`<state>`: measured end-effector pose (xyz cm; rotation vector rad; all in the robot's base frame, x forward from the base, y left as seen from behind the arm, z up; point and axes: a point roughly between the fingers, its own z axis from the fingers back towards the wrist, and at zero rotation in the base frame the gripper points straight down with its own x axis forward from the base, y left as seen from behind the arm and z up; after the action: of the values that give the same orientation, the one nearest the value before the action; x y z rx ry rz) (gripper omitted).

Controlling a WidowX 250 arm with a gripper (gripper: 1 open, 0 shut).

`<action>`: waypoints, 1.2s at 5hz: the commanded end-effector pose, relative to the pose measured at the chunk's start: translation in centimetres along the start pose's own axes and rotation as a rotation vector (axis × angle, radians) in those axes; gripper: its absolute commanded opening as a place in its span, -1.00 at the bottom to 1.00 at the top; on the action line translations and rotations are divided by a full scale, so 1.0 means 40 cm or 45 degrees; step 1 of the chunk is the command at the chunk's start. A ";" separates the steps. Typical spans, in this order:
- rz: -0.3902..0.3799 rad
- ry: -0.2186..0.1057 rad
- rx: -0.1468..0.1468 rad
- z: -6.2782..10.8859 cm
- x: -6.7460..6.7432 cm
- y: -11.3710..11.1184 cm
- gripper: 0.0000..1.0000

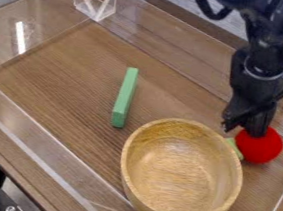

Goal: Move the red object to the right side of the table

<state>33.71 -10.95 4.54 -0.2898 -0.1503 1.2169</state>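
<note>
Gripper [243, 126] first: we see it at the upper right of the wooden bowl, its tip just above the red ball [259, 144], close enough that we cannot tell whether they touch. Its jaws are closed, and we see the ball lying below rather than clasped between them.

Largest of all, the brown wood-grain worktop [52, 88] spreads around the bowl on every side we can see. Next comes the wooden bowl [181, 175] itself, round, pale and upright, with nothing visible inside it. Smaller is the green bar [126, 97], which we find up and to the left of the bowl, apart from it. Smallest is the red ball, just beside the bowl's upper-right rim, on the right side of the worktop, its green stub [234, 145] pointing toward the bowl.
</note>
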 end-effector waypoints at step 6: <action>-0.123 0.009 -0.036 0.097 0.058 0.011 1.00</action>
<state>32.48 -8.13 5.98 -0.2633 -0.1238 1.1271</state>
